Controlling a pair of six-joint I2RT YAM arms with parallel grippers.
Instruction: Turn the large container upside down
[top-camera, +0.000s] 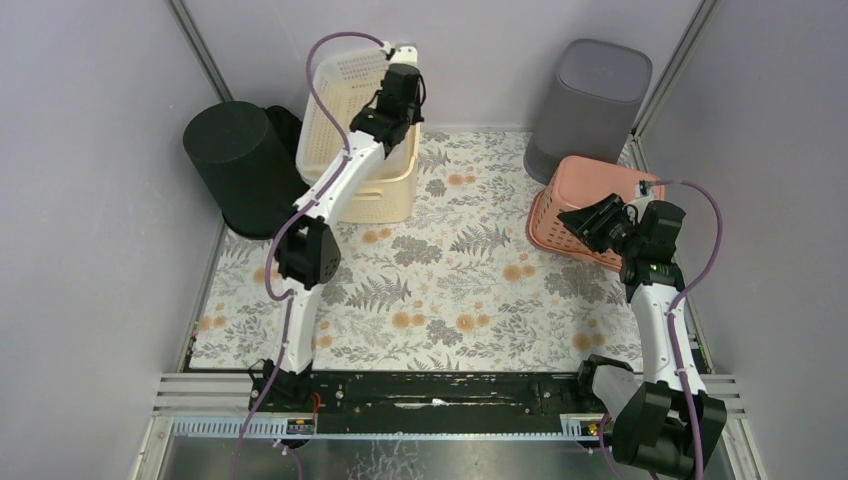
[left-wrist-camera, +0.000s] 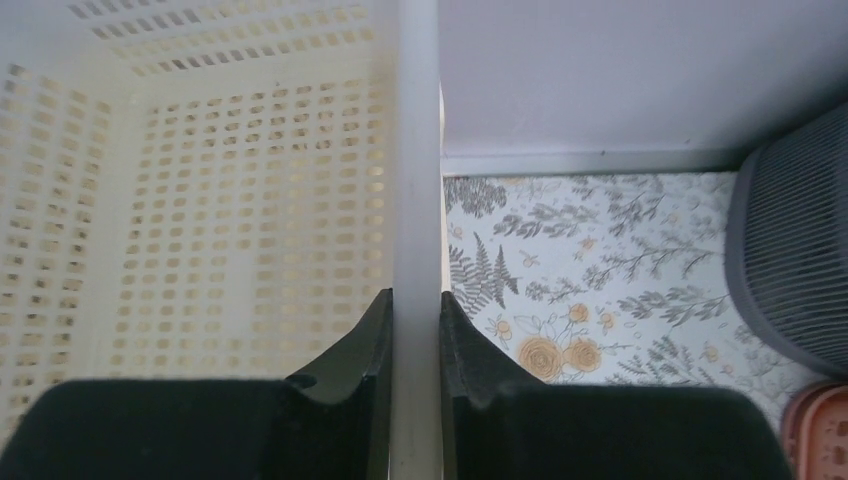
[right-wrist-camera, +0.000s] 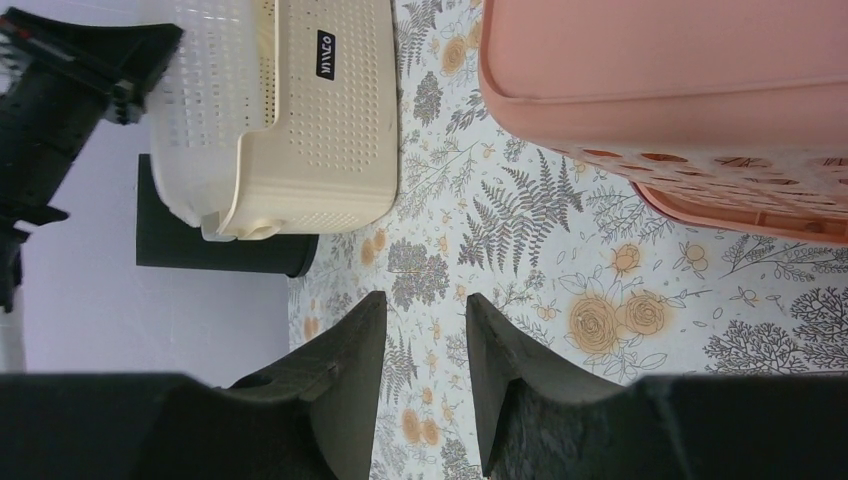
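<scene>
The large cream perforated basket stands at the back left of the floral mat, its opening facing up. My left gripper is shut on the far right rim of a white basket inside the cream one; in the left wrist view the white rim runs between the fingers of the gripper, with the basket's inside to the left. My right gripper is partly open and empty beside the pink basket; it hangs over the mat in the right wrist view. That view also shows the cream basket.
A black round bin stands just left of the cream basket. A grey bin stands at the back right. The pink basket lies upside down at the right edge. The floral mat lies between grey walls.
</scene>
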